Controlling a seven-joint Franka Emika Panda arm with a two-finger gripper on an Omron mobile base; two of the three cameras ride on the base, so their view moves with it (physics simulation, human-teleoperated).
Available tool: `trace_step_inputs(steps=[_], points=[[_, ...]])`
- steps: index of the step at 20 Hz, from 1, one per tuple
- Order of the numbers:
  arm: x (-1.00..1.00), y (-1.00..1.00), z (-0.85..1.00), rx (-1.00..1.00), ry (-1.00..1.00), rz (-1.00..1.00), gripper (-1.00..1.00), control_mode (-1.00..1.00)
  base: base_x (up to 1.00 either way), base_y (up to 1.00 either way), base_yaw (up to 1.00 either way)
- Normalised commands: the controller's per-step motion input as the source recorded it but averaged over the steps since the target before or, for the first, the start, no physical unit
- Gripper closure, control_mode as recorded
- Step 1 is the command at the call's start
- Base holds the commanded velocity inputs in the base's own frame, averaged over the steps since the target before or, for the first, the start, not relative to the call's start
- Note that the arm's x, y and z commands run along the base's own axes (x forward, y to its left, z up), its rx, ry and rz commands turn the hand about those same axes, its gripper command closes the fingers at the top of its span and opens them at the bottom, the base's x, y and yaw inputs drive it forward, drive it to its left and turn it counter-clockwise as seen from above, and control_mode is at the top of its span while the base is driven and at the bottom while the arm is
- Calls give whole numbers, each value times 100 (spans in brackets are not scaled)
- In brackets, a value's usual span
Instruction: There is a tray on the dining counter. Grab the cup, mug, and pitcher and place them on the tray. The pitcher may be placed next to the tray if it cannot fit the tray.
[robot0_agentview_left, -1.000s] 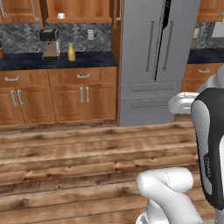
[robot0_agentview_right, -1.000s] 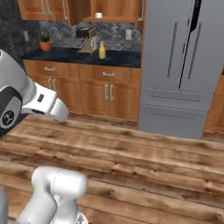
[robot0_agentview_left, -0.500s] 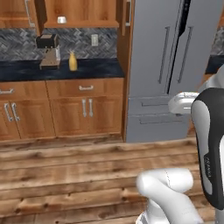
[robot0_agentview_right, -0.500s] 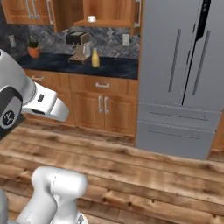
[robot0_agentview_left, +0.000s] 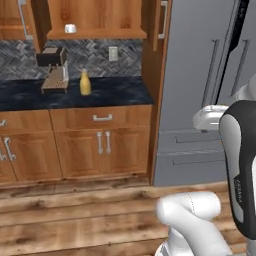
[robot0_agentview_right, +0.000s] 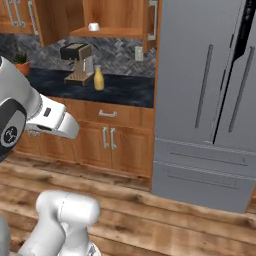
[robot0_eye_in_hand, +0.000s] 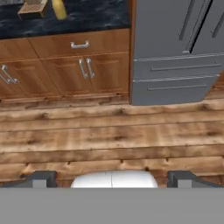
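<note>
pitcher: mustard-yellow pitcher (robot0_agentview_left: 85, 83) stands upright on the black marble counter (robot0_agentview_left: 110, 92), just right of the coffee machine (robot0_agentview_left: 54, 69).
small white vessel: on the wooden shelf (robot0_agentview_right: 112, 32) above sits a small white vessel (robot0_agentview_right: 93, 26), possibly the mug; too small to tell.
surroundings: grey herringbone backsplash (robot0_agentview_left: 127, 51) behind; wooden cabinets (robot0_agentview_left: 100, 146) below; steel fridge (robot0_agentview_right: 210, 105) to the right; plank floor (robot0_eye_in_hand: 109, 140).
gripper: gripper (robot0_eye_in_hand: 112, 180) hangs over the floor, fingers (robot0_eye_in_hand: 41, 179) spread wide, nothing between them.
</note>
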Motion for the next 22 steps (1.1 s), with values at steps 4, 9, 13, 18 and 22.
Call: trace_step_inputs(steps=[4,9,13,18,22], points=[[0,0,0,0,0,0,-100,100,100,47,0],[0,0,0,0,0,0,-100,100,100,54,0],[0,0,0,0,0,0,-100,100,100,34,0],[0,0,0,0,0,0,-100,100,91,18,0],[0,0,0,0,0,0,-100,100,54,17,0]])
